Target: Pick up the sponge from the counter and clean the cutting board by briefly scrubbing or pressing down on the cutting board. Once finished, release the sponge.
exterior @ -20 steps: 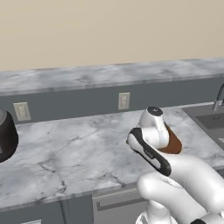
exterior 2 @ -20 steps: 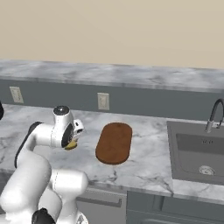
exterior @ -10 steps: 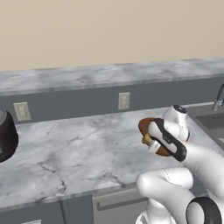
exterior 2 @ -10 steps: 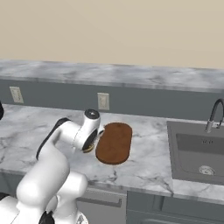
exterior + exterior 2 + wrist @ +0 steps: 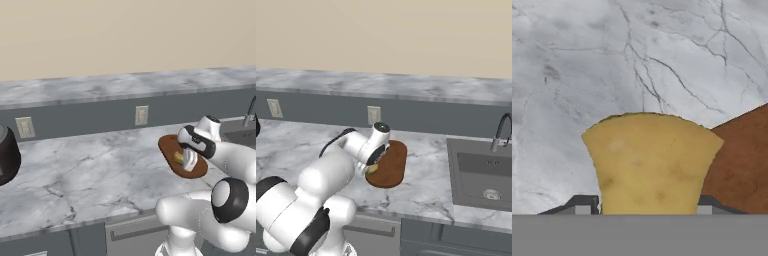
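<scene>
claw gripping sponge, over cutting board edge

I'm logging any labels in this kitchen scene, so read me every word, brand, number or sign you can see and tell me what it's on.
None: no readable text in any view.
The sponge, held in the tool, is plain yellow.
The cutting board is bare brown.
The counter shows only dark veins.
The wall outlets are blank.
The faucet carries no marking.
</scene>
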{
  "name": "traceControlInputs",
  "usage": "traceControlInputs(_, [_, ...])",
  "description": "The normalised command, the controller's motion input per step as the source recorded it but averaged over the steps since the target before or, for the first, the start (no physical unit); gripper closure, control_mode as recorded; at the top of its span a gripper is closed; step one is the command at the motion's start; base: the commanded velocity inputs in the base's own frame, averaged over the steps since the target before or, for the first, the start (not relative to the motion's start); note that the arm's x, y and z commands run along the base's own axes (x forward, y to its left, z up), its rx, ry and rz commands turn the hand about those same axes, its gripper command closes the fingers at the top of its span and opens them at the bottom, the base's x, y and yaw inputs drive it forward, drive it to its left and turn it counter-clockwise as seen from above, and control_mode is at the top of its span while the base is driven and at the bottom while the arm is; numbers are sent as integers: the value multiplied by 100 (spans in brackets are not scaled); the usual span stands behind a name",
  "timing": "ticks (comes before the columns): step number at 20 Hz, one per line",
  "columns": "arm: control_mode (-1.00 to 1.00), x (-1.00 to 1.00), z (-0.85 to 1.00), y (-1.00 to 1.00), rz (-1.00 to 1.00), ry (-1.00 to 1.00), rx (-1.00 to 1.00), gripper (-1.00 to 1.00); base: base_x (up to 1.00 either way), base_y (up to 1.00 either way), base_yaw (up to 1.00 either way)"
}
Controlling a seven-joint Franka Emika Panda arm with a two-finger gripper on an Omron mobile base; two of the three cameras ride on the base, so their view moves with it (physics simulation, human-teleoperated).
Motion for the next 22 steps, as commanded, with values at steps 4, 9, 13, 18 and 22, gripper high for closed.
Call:
traceControlInputs(4, [-100, 9, -37, -23, 6, 3, -10, 100, 0, 0, 0])
traceControlInputs(9, [-100, 1, -29, -13, 3, -1, -10, 100, 0, 0, 0])
traceControlInputs(13, [-100, -6, -9, -32, 2, -10, 0, 100, 0, 0, 0])
traceControlInputs(18, [-100, -4, -3, -28, 0, -5, 0, 100, 0, 0, 0])
traceControlInputs(22, [-100, 6, -10, -25, 0, 0, -4, 100, 0, 0, 0])
